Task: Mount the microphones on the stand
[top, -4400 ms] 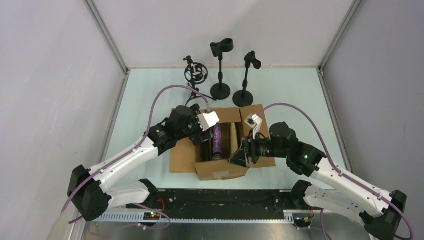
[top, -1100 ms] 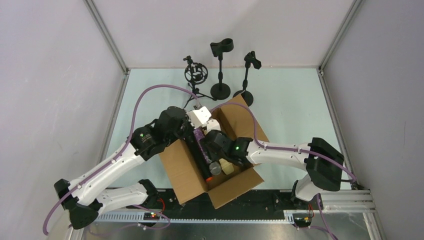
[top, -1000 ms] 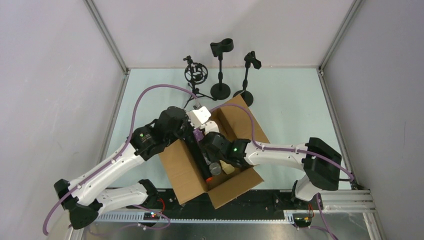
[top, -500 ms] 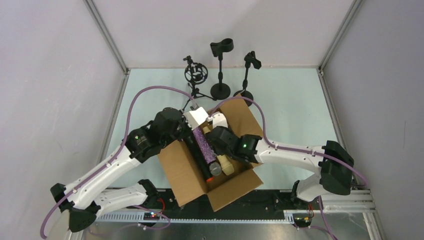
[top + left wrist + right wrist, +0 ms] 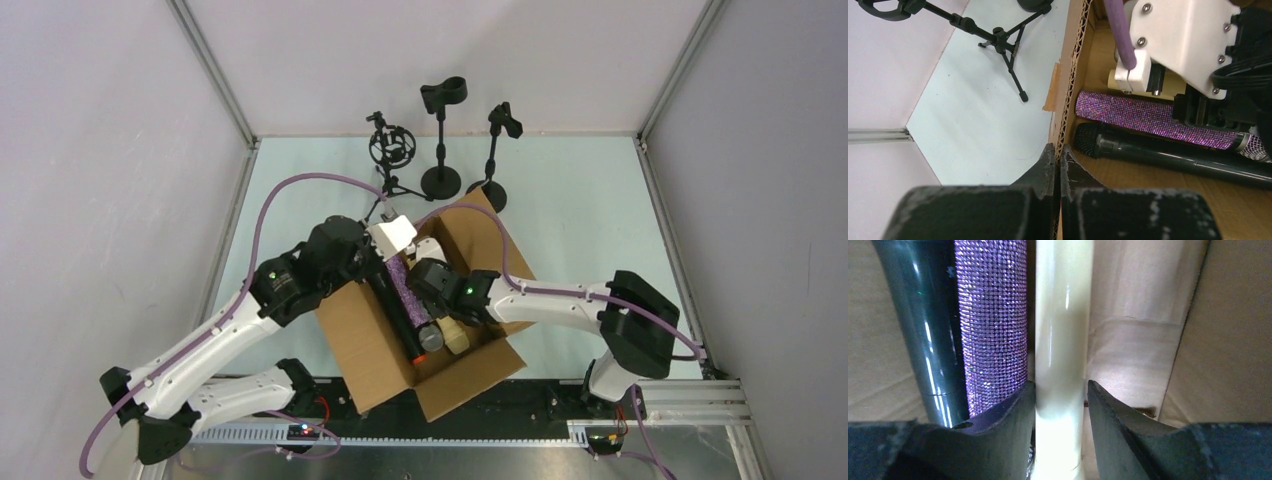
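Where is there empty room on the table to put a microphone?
Bare table lies right of the cardboard box, up to the right wall, and in a narrower strip between the box and the left wall. Crowded: the back edge, where three stands cluster, and inside the box, packed with microphones.

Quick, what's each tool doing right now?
Left tool: closed on the cardboard box wall.
Right tool: closed around the cream microphone.

Flanks cream microphone (image 5: 1060, 330) closely with right gripper (image 5: 1060, 386); purple glitter microphone (image 5: 993, 325) touching at left, black microphone (image 5: 923, 325) beyond, cardboard box (image 5: 1148, 315) beneath.
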Motion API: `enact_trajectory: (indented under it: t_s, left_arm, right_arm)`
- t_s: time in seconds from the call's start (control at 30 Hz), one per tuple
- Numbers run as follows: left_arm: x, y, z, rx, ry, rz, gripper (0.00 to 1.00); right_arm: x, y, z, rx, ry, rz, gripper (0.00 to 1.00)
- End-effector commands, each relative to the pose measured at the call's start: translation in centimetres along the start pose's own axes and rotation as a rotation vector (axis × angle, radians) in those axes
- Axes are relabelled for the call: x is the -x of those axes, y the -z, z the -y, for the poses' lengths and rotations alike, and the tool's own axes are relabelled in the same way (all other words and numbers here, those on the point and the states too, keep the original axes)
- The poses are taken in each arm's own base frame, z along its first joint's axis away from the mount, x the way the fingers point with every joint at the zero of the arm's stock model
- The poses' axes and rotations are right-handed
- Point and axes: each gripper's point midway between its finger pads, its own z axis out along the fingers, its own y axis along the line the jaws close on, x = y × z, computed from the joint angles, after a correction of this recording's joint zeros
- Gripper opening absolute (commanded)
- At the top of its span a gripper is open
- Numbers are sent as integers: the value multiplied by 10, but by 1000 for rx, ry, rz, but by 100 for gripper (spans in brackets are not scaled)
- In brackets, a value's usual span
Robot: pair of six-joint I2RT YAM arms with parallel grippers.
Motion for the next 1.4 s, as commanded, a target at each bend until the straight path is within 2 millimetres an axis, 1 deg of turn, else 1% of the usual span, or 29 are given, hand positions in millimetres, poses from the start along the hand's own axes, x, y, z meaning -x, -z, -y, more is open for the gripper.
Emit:
enact_trajectory:
  t_s: [0.0, 0.13, 0.2, 0.27, 0.3, 0.33, 0.37, 0.4, 0.47, 0.57, 0.63, 0.67, 0.7, 0.73, 0.77, 0.8, 0.83, 0.87, 0.9, 0.97, 1.0, 1.07, 1.1, 1.13, 1.17, 1.2, 1.3, 1.33, 1.37]
  left_arm:
    - [32, 18, 4, -51, 25, 133, 0]
    - [27, 24, 0, -27, 1, 132, 0]
    - [23, 27, -3, -9, -13, 134, 0]
    - [15, 29, -4, 4, -32, 127, 0]
    - [9, 29, -4, 10, -43, 120, 0]
    - [2, 27, -3, 18, -52, 102, 0]
    - [0, 28, -4, 26, -66, 99, 0]
    - [-7, 25, -3, 31, -77, 81, 0]
    - [-16, 25, -4, 41, -107, 64, 0]
    - [-28, 23, -6, 60, -141, 39, 0]
    - [-37, 22, -9, 75, -143, 15, 0]
    - [-42, 21, -12, 87, -137, 0, 0]
    - [-44, 21, -14, 92, -130, -5, 0]
    - [-51, 21, -16, 99, -112, -23, 0]
    - [-53, 22, -15, 92, -108, -21, 0]
    - [-60, 21, -16, 94, -112, -38, 0]
    - [-62, 22, -16, 96, -116, -35, 0]
    - [-65, 22, -16, 97, -119, -40, 0]
    - [-65, 23, -16, 100, -117, -34, 0]
    - [-64, 24, -18, 108, -103, -34, 0]
    - [-64, 25, -18, 109, -101, -36, 0]
    - [-65, 28, -23, 128, -102, -39, 0]
    - [-66, 30, -27, 144, -99, -42, 0]
    - [-66, 34, -30, 157, -101, -36, 0]
    - [-68, 36, -34, 169, -94, -39, 0]
    - [-69, 39, -36, 171, -105, -35, 0]
    - [-76, 46, -44, 190, -136, -49, 0]
    - [-76, 47, -46, 192, -142, -43, 0]
    - [-75, 50, -52, 208, -140, -45, 0]
  right_arm:
    - [-1, -10, -5, 7, -8, -15, 46]
    - [-11, -18, -5, 11, -13, -54, 38]
    - [-14, -20, -7, 19, -16, -66, 29]
    - [-8, -13, -10, 46, -28, -55, 7]
    - [-4, -9, -11, 55, -36, -45, 4]
    - [8, 1, -12, 70, -50, -14, 0]
    - [12, 8, -12, 71, -53, -4, 0]
    - [29, 22, -12, 83, -69, 41, 0]
    - [52, 48, -10, 100, -86, 100, 0]
    - [77, 86, -5, 125, -105, 165, 0]
    - [91, 112, 4, 135, -127, 205, 0]
    - [93, 127, 11, 136, -134, 214, 0]
    - [100, 136, 18, 137, -154, 232, 0]
    - [99, 149, 28, 131, -163, 234, 0]
    - [103, 155, 39, 119, -190, 243, 0]
    - [101, 166, 50, 111, -203, 244, 0]
    - [104, 175, 66, 99, -243, 261, 0]
    - [97, 178, 78, 75, -251, 243, 0]
    - [97, 183, 95, 44, -280, 253, 0]
    - [85, 183, 121, -23, -305, 227, 0]
    - [77, 182, 130, -49, -310, 201, 0]
    - [64, 176, 160, -120, -364, 159, 0]
    - [54, 171, 164, -128, -372, 133, 0]
    - [49, 168, 175, -150, -399, 117, 0]
    - [37, 162, 174, -131, -409, 84, 0]
    - [28, 155, 181, -146, -434, 61, 0]
    - [9, 139, 182, -127, -464, -2, 0]
    - [-2, 132, 183, -132, -470, -33, 0]
    - [-5, 126, 180, -115, -474, -49, 0]
